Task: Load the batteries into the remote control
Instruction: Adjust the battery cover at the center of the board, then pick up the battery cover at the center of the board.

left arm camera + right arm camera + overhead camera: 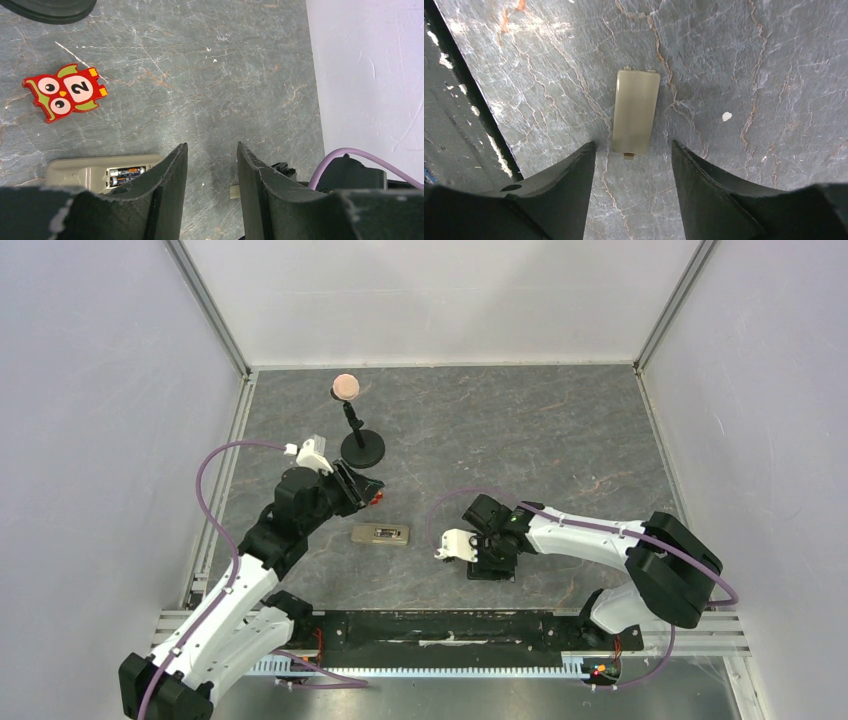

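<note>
– Two batteries (127,174) are lying side by side in the open compartment of the remote control (75,172); we are seeing them at the lower left of the left wrist view.
– We are agreeing. The remote control is lying flat on the surface (215,75) with its tan back facing up, and one finger of the left end effector (211,147) is hiding the compartment's right end from us.
– How is that end effector standing?
– Its fingers are standing spread, with only bare surface between them. In the top view it is hanging just up and left of the remote control, which is sitting near the middle of the frame, between the two arms.
– And the right end effector (633,143)?
– We are finding it spread too, pointing down at a small beige cover piece (636,111). The cover piece is lying flat in the middle of the right wrist view. Its near end is sitting between the two fingertips, with a strip of surface showing on each side.
– We are also noticing a red owl gadget (66,92) lying at the upper left of the left wrist view, apart from the remote control. A black stand (362,449) carrying a pinkish ball (345,386) is standing in the upper left part of the top view.
</note>
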